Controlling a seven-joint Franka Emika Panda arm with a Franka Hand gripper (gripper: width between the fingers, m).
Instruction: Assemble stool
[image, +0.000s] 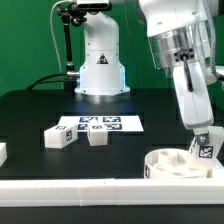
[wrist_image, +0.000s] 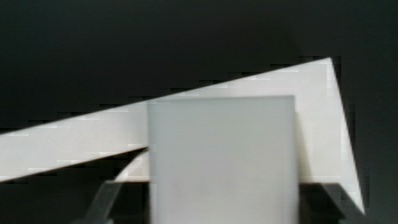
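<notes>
The round white seat (image: 172, 166) lies at the exterior view's lower right, its ribbed hollow side facing up. My gripper (image: 203, 138) is shut on a white block leg (image: 206, 150) with a tag and holds it upright just over the seat's right part. In the wrist view the leg (wrist_image: 222, 150) fills the middle between my dark fingers (wrist_image: 118, 200), and the gripper (wrist_image: 222, 208) is closed on it. Two more tagged legs (image: 58, 138) (image: 97, 138) lie on the black table at centre left.
The marker board (image: 102, 124) lies behind the two loose legs. A white part (image: 3, 152) shows at the left edge. A long white rail (image: 90, 188) runs along the front. A white surface with a sharp corner (wrist_image: 302, 85) lies behind the held leg. The robot base (image: 100, 62) stands at the back.
</notes>
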